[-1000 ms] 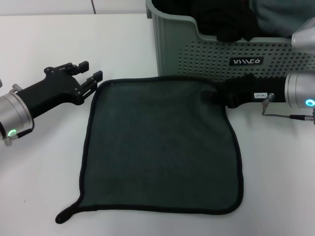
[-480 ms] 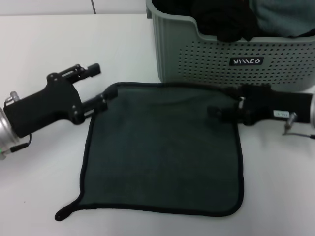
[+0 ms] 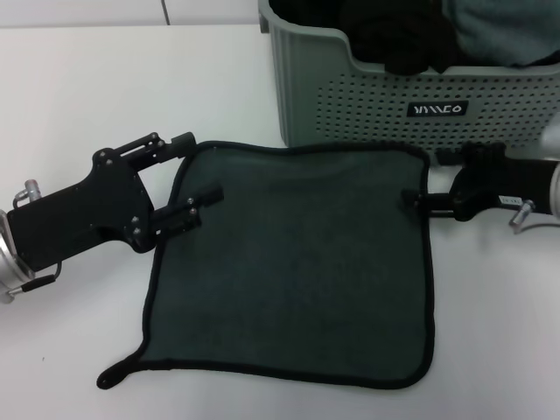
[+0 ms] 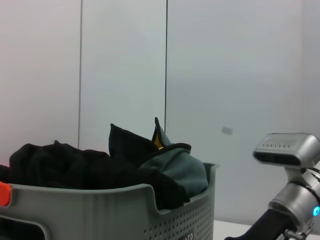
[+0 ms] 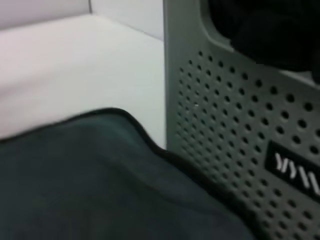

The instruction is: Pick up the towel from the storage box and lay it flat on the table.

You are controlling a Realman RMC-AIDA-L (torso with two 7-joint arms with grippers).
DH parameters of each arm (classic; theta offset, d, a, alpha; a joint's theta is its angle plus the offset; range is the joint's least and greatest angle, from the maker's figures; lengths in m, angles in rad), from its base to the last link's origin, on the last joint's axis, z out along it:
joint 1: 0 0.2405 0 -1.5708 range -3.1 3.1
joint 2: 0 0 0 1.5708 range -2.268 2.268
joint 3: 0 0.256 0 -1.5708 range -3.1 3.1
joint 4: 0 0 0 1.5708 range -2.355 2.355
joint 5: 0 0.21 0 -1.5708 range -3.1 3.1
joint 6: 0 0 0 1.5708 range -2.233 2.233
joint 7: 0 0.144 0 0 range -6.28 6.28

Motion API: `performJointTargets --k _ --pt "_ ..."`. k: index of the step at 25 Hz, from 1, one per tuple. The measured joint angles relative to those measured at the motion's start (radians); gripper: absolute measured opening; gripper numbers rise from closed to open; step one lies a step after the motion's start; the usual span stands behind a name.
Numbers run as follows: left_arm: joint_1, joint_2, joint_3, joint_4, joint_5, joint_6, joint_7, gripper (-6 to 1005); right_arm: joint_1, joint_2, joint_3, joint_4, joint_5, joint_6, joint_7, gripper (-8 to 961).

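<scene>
The towel [image 3: 289,262] lies spread on the table [image 3: 79,87], just in front of the storage box [image 3: 411,96], dark side up, with its small tab [image 3: 112,378] pointing out at the nearest corner. The near edge looks flat and the outline close to square. At its far left corner sits the left gripper [image 3: 188,175], fingers apart, one finger resting over the cloth and the other just outside the hem. At the far right corner is the right gripper [image 3: 424,179], its jaws parted. To finish well, both should lift straight up, so no corner drags or folds back. Farther off, the box holds a black cloth [image 3: 394,35] and a lighter teal cloth [image 3: 503,31]
</scene>
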Motion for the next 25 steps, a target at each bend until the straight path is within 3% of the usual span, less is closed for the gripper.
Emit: performJointTargets --k 4,11,19,25 --pt "0.009 0.001 -0.002 0.000 0.000 0.000 -0.002 655 -0.018 -0.004 -0.066 -0.064 -0.025 0.074 0.001 812" --pt "0.050 0.010 0.000 0.002 0.005 0.027 -0.006 656 -0.098 0.000 -0.071 -0.235 0.009 -0.079 -0.007 812" --pt "0.030 0.011 0.021 0.008 0.048 0.144 0.000 657 -0.111 -0.005 0.059 -0.230 0.204 -0.489 -0.224 813" --pt "0.004 0.024 0.036 0.005 0.054 0.243 -0.012 658 -0.058 -0.005 0.253 -0.057 0.360 -0.845 -0.391 812"
